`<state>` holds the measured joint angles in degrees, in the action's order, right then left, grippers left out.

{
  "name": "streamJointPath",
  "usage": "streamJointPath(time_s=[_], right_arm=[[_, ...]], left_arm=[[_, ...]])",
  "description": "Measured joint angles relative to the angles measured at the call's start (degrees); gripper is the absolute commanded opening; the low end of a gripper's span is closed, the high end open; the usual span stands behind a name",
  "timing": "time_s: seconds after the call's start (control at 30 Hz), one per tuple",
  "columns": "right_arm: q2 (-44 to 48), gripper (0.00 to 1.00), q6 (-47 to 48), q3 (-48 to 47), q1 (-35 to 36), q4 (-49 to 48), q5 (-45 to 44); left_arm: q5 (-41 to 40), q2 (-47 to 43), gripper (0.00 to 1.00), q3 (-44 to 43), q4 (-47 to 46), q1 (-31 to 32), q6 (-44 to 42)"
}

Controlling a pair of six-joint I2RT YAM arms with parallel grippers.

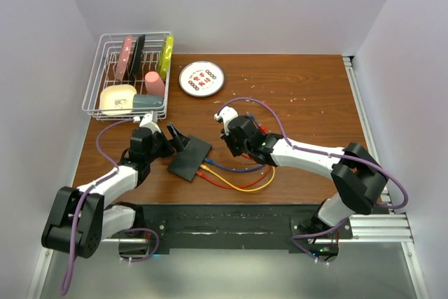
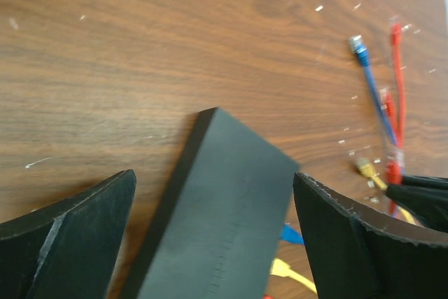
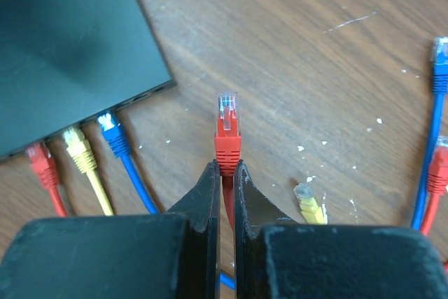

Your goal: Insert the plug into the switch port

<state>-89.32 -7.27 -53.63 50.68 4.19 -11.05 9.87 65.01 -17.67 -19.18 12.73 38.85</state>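
Observation:
The switch is a flat matte-black box lying left of centre on the table. Red, yellow and blue cables sit in ports on its near-right edge. My left gripper is open, with both fingers at the switch's back-left edge; I cannot tell whether they touch it. My right gripper is shut on a red plug just behind its boot. The plug's clear tip points forward and to the left, a short way to the right of the switch. In the top view the right gripper is just right of the switch.
A wire dish rack with utensils and cups stands at the back left, with a round white plate beside it. Loose yellow, blue and red plug ends lie right of my right gripper. Crumbs dot the wood.

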Motion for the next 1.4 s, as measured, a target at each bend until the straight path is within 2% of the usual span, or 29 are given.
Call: streamJointPath(time_s=[0.53,0.9,1.4], right_arm=[[-9.79,0.00,3.56,-2.93,0.94,3.04,5.99],[-12.68,0.00,5.22,-4.87,3.56,4.94,7.67],[-12.74,0.00,5.33,-5.27,3.72,4.57,7.61]], left_arm=[[7.61,7.39,0.99,-0.02,-4.94,-0.79,-3.72],[13.44,14.01,0.89,-0.66,-10.91,-0.90,-3.85],[13.03,13.92,0.80,-0.66,-10.45,-1.09,-3.98]])
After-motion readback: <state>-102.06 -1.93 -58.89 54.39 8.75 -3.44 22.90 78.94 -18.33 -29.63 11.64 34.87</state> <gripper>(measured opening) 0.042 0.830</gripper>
